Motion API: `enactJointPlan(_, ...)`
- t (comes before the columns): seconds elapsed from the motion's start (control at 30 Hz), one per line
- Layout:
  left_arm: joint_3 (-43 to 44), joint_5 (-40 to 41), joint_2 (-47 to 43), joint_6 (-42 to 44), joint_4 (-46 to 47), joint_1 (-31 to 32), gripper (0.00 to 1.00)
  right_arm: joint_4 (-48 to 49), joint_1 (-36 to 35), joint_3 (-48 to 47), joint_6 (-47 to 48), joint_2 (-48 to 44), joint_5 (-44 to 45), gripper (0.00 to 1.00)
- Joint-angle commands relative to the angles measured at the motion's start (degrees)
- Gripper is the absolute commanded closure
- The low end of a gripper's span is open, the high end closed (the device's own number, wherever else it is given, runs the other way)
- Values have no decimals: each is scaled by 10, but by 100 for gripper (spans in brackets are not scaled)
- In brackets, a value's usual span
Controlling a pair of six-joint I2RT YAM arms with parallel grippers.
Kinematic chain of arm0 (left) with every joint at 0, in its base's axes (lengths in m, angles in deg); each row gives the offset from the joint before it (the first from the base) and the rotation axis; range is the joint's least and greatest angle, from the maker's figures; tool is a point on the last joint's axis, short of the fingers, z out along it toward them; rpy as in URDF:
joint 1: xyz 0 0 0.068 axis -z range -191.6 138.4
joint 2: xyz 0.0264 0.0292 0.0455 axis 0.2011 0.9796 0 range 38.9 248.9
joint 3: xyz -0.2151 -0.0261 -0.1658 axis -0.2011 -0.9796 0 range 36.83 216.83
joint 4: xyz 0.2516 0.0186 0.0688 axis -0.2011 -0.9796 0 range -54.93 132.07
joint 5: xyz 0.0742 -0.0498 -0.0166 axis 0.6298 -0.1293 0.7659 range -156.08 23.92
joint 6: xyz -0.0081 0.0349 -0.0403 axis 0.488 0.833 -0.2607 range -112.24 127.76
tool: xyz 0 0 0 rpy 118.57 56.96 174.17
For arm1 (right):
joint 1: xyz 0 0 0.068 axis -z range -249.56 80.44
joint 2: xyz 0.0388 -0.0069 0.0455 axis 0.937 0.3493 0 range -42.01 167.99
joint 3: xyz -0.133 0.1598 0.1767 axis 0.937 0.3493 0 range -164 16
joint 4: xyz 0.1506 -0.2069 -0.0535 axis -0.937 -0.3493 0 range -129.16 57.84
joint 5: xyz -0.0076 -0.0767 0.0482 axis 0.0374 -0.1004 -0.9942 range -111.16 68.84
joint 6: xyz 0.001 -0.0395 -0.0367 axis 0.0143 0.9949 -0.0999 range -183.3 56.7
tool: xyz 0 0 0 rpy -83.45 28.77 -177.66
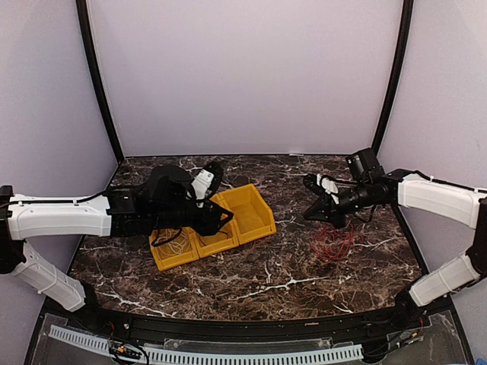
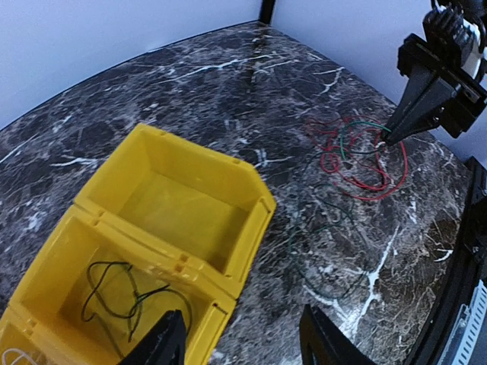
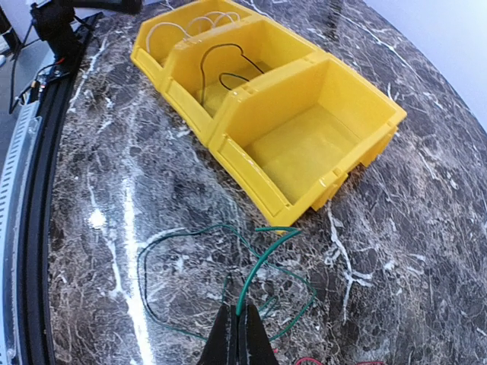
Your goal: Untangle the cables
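Cables (image 2: 358, 156) are getting sorted: white cable (image 3: 190, 26) and black cable (image 2: 125, 293) lying in the bin (image 3: 228, 152), left hand (image 2: 243, 342) hanging open, right hand (image 3: 240, 338) pinching green cable (image 3: 259, 266), red cable (image 1: 333, 243) waiting.

I see white shells and black joints on my left arm (image 1: 61, 217) and right arm (image 1: 437, 199); left claw (image 2: 242, 342) and right claw (image 3: 240, 338) are black.
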Motion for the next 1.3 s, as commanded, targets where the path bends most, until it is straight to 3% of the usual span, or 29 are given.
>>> enactJointPlan(0.0,3,-79,61,11,151,23,45,-29,0,-15,14,-41,-97,100)
enactJointPlan(0.23,49,-134,195,9,196,43,44,-54,0,-46,-3,-95,-151,100)
enactJointPlan(0.53,34,-185,265,28,310,44,43,-69,1,-55,-8,-109,-193,99)
enactJointPlan(0.93,111,-182,397,91,359,44,46,-72,10,-48,-4,-119,-196,98)
enactJointPlan(1.07,145,-176,422,108,351,44,53,-68,15,-43,-6,-122,-192,98)
enactJointPlan(1.13,151,-178,428,110,355,44,64,-65,18,-40,-6,-123,-188,98)
enactJointPlan(1.17,152,-173,429,110,355,43,75,-63,19,-38,-7,-123,-185,98)
enactJointPlan(1.27,151,-145,415,108,338,43,93,-50,25,-27,-8,-124,-167,98)
